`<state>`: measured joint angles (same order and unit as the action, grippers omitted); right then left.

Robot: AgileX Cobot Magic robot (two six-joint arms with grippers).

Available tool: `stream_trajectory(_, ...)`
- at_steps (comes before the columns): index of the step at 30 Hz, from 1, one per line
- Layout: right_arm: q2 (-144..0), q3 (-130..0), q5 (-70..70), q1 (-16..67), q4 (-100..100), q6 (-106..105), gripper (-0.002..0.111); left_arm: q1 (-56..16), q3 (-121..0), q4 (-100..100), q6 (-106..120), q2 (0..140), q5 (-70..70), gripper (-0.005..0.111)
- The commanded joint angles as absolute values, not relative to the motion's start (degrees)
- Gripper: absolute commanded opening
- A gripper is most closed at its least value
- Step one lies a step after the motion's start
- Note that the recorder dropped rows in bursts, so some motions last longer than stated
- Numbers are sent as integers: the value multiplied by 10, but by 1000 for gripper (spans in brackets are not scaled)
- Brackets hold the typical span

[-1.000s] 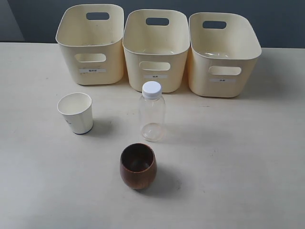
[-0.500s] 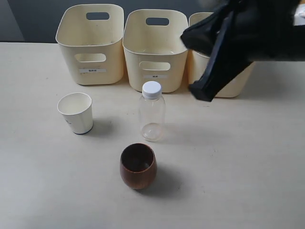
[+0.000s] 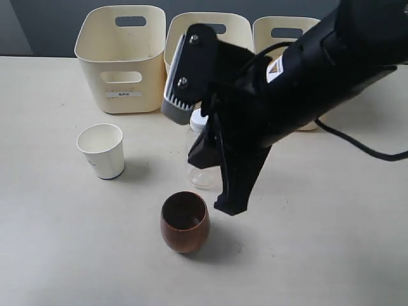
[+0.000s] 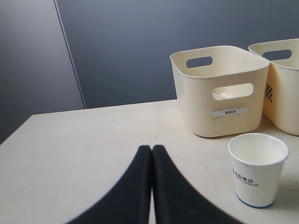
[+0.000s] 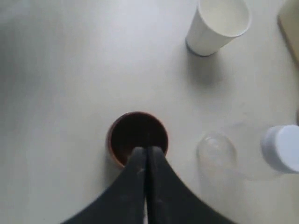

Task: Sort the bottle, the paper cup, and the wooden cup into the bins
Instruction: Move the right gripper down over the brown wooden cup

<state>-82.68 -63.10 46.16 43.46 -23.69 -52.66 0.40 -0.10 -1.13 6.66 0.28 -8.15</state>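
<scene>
Pale cream tabletop (image 3: 57, 242), dark blue-grey wall (image 4: 140, 42) behind; three bins (image 3: 121, 57) line the far edge. Paper cup (image 3: 102, 150), bottle (image 3: 201, 171) and wooden cup (image 3: 185, 222) stand mid-table, paper cup nearest the left edge. Right gripper (image 5: 144, 150), fingers together, hangs over the wooden cup; left gripper (image 4: 151, 148) likewise pressed together, holding nothing.

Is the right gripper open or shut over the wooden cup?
Shut: the right gripper's fingers press together above the wooden cup's mouth, gripping nothing.

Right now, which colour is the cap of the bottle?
White; the bottle shows it best in the right wrist view.
</scene>
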Motion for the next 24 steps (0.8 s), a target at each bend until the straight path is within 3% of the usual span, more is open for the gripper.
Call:
stream_trajectory(1,-869,-647,510,435,-246,-538,-1,4,0,-7,66,0,-77,0)
stream_trajectory(24,-986,-660,485,435,-260,-545,-1,4,0,-7,66,0,-77,0)
